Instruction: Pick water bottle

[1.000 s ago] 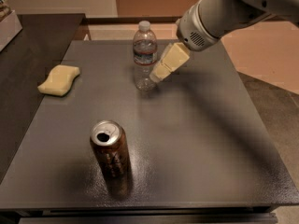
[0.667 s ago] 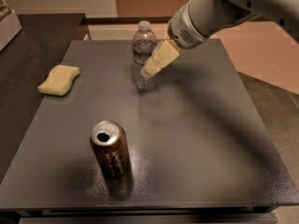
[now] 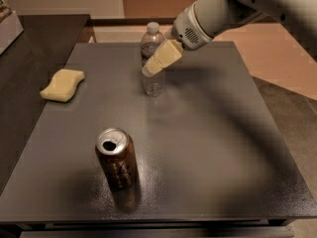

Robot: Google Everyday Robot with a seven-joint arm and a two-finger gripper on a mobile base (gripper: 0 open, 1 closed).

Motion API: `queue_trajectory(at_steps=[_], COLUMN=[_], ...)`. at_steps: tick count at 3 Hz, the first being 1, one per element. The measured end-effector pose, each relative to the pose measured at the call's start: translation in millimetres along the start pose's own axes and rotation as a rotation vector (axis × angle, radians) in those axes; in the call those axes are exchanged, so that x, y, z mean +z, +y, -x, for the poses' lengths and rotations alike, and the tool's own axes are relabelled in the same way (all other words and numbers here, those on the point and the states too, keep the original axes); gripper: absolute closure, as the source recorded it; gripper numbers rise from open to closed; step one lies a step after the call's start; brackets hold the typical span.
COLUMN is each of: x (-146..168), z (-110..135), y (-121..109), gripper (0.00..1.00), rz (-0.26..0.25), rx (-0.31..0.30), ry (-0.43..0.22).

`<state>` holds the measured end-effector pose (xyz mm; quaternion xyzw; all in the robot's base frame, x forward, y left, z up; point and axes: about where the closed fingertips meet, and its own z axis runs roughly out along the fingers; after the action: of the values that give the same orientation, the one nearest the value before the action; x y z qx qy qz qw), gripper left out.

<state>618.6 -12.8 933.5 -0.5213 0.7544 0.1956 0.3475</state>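
Note:
The water bottle [image 3: 154, 84] is clear and ribbed with a white cap. It stands upright on the far middle of the dark grey table [image 3: 213, 133]. My gripper [image 3: 150, 68], on the white arm [image 3: 218, 14] that reaches in from the upper right, is at the bottle's mid-height. Its beige tip lies across the front of the bottle's label band and hides part of it. The bottle's base rests on the table.
A brown drink can [image 3: 117, 158] with an open top stands near the front left of the table. A yellow sponge [image 3: 62, 85] lies at the left edge. A dark counter [image 3: 34, 43] adjoins the table on the left. Floor lies to the right.
The arm has moved left toward the bottle. The gripper tip was beside the bottle's right side and now overlaps its middle. Bottle, can and sponge have stayed put.

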Motion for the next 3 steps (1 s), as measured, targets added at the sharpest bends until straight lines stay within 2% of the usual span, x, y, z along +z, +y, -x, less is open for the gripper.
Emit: queue_trajectory(at_steps=[2, 3], x=[-4, -23], z=[8, 20], y=[6, 7], gripper=[0.65, 0.88], rz=[0.063, 0.074], rx=[0.018, 0.015], ry=[-0.047, -0.087])
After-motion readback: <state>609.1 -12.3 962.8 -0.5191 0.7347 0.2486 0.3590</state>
